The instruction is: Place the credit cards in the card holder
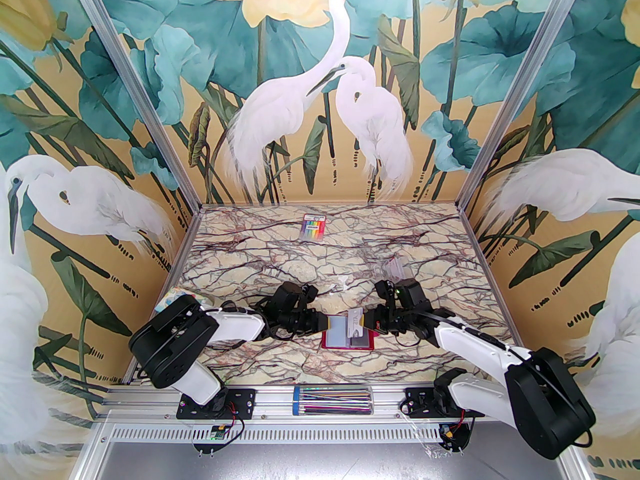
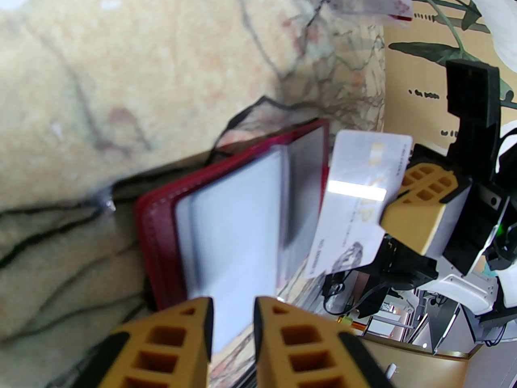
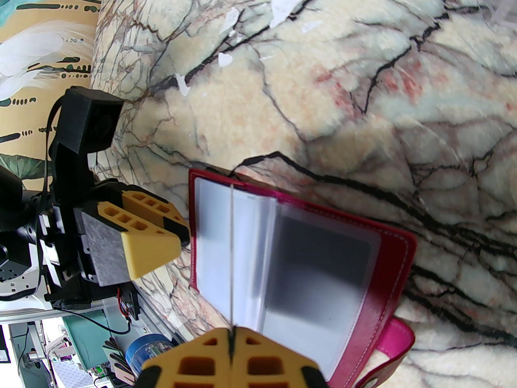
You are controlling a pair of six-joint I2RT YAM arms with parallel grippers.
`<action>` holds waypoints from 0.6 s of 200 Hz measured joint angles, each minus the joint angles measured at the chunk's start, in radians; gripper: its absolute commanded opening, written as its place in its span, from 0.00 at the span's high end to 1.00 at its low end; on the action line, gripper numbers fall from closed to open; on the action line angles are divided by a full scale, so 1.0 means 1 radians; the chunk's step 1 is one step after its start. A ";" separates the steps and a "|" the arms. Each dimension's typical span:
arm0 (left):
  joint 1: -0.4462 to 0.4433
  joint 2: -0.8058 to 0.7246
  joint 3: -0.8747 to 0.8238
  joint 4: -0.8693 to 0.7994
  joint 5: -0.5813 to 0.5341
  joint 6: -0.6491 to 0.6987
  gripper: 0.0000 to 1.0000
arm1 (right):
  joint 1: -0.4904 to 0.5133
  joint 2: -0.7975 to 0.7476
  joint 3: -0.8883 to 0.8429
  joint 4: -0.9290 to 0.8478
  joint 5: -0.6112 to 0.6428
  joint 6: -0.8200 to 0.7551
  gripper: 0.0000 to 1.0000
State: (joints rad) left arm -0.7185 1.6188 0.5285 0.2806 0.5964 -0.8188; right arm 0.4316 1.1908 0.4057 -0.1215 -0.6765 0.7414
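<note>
The card holder (image 1: 345, 346) is a dark red wallet lying open on the marble table, its clear sleeves (image 2: 238, 224) facing up. My right gripper (image 3: 232, 338) is shut on a pale silvery credit card (image 2: 355, 200), seen edge-on in the right wrist view (image 3: 232, 257). It holds the card just over the sleeves (image 3: 250, 249). My left gripper (image 2: 232, 309) is at the wallet's left edge, its fingers a narrow gap apart with a sleeve's corner between them. I cannot tell whether they pinch it. From above, both grippers (image 1: 329, 322) (image 1: 366, 320) meet over the wallet.
A rainbow-striped pack (image 1: 313, 227) lies near the back wall. A small clear plastic box (image 1: 395, 268) sits behind the right arm. A colourful patterned square (image 1: 175, 298) peeks out by the left arm. A clear case of coloured sticks (image 1: 332, 400) rests on the front rail.
</note>
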 measured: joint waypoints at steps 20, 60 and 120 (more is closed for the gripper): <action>-0.002 0.006 0.000 0.000 0.000 0.000 0.77 | 0.000 0.011 -0.006 0.007 0.000 0.000 1.00; -0.003 0.006 0.000 0.000 -0.002 0.000 0.77 | 0.000 0.034 -0.013 0.033 -0.005 0.001 1.00; -0.011 0.006 0.000 -0.003 -0.008 0.001 0.79 | 0.000 0.054 -0.026 0.060 -0.008 0.008 1.00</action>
State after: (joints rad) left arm -0.7300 1.6253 0.5285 0.2779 0.5884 -0.8181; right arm 0.4320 1.2449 0.3798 -0.0620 -0.6849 0.7494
